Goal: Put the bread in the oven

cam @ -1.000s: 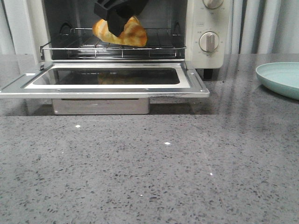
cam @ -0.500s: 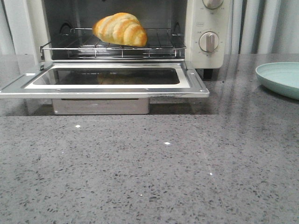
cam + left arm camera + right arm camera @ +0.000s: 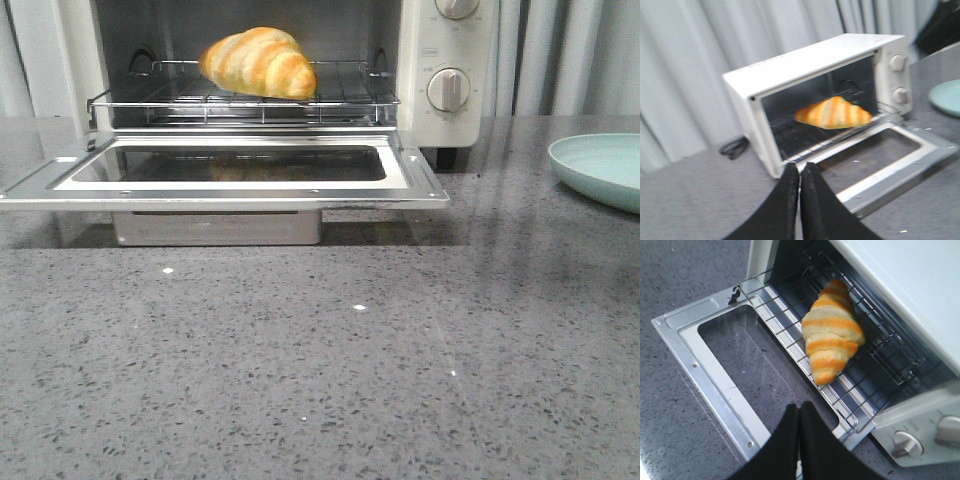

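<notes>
Since a second ago: hand gone from oven (image 3: 250, 90). Bread (image 3: 258, 62) rests alone on wire rack (image 3: 240, 100), door down. Both hands, left (image 3: 799, 172) and right (image 3: 798, 415), pressed together, empty. Plate (image 3: 600, 165) at 3 o'clock on worktop (image 3: 320, 350).

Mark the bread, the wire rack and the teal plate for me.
bread (image 3: 258, 62), front view, middle of the striped top.
wire rack (image 3: 150, 100), front view, bare front bars left of the bread.
teal plate (image 3: 600, 170), front view, near rim at the table's right edge.
</notes>
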### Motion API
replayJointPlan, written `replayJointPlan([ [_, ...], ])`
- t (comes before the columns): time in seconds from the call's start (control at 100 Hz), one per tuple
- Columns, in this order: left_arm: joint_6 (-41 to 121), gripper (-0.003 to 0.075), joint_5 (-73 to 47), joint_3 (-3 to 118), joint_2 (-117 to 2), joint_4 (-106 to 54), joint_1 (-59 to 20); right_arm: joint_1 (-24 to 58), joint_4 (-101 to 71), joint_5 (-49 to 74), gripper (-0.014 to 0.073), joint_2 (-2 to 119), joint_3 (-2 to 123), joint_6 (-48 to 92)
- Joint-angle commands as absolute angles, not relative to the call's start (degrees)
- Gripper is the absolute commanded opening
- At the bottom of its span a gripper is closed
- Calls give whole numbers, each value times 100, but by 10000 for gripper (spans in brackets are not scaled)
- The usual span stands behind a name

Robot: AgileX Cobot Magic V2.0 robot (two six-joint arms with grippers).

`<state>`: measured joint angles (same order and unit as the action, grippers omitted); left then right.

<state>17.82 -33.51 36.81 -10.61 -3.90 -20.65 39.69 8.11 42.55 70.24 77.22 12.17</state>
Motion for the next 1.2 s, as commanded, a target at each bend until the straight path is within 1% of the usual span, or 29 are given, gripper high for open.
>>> replayJointPlan([
  [0.0, 1739, -22, -2577, 3410, -831, 0, -2050, 3975, 870, 3359, -46, 5823, 6904, 1138],
  [0.12, 1739, -22, -2221, 2964, -639, 79, -2050, 3826, 982, 2979, -46, 4360, 5560, 1022],
  [0.2, 1739, -22, -1996, 2778, -628, 59, -2050, 3568, 1168, 2954, -46, 3554, 4861, 565],
  [0.24, 1739, -22, -1860, 2731, -628, 59, -2050, 3411, 1298, 2899, -46, 3129, 4621, 353],
  [0.33, 1739, -22, -1728, 2660, -628, 59, -2050, 3118, 1487, 2560, -46, 2200, 4102, 340],
  [0.39, 1739, -22, -1740, 2660, -628, 32, -2050, 2984, 1610, 2327, -46, 1715, 3823, 340],
  [0.47, 1739, -22, -1740, 2660, -628, 0, -2050, 2853, 1668, 2340, -46, 1221, 3592, 340],
  [0.6, 1739, -22, -1740, 2660, -628, -145, -2050, 2811, 1667, 2579, -47, 1015, 3474, 340],
  [0.75, 1739, -21, -1740, 2660, -628, -145, -2050, 2811, 1667, 2356, -48, 1015, 3474, 340],
  [1.19, 1739, -22, -1740, 2660, -628, -145, -2050, 2811, 1667, 2366, -48, 1015, 3474, 340],
])
